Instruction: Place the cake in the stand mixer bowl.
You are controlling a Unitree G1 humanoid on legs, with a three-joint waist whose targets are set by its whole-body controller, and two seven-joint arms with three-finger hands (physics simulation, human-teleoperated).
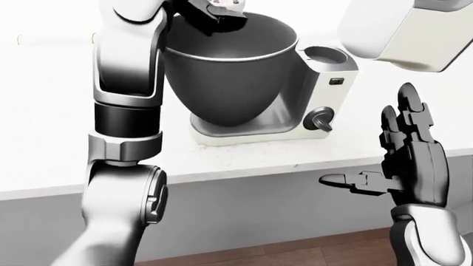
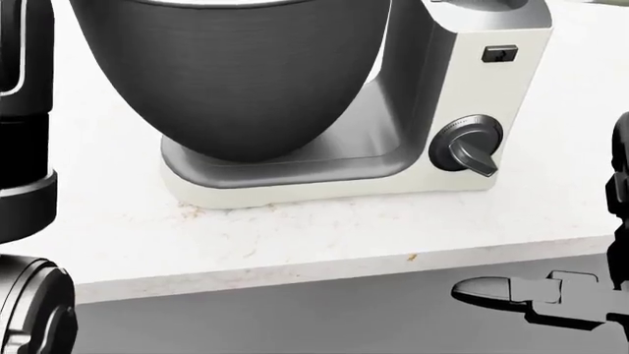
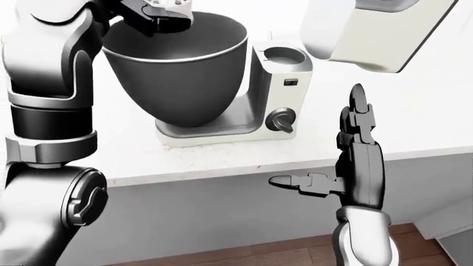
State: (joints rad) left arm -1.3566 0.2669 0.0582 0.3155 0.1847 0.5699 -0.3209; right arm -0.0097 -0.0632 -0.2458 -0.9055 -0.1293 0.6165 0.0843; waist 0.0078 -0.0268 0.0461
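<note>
Stands close against a white tabletop (image 1: pixel 244 158), facing a mixer (image 1: pixel 329 83) with a white body. Holds the left arm up along the left of both eye views, with the left hand (image 3: pixel 151 15) at the top edge, right above the near-left rim of the bowl (image 1: pixel 229 83). Grips the cake (image 3: pixel 168 5) there in dark fingers (image 3: pixel 140 12) closed round it: a small pale, speckled piece, partly cut off by the top of the view, hanging over the bowl's open mouth and not yet inside. Cannot tell whether hand or cake touches the rim.

Below the hand, the dark grey bowl, upright on the mixer's grey base (image 2: pixel 295 173), wide open at the top. To the right of the bowl, the mixer's column with a dark knob (image 2: pixel 467 151) low down and a small dark switch (image 2: pixel 499 53) above it. At the top right of the eye views, the mixer's head (image 1: pixel 399 33), tilted up and clear of the bowl.

Holds the right hand (image 1: pixel 410 160) apart from all this, to the right of the mixer and low against the tabletop's edge, empty. Keeps its fingers (image 1: pixel 405 105) close together and upright, with the thumb (image 1: pixel 344 180) pointing left, level with the grey cabinet front (image 1: pixel 244 216) under the tabletop. At the bottom of the eye views, a strip of wooden floor (image 1: pixel 295 256).
</note>
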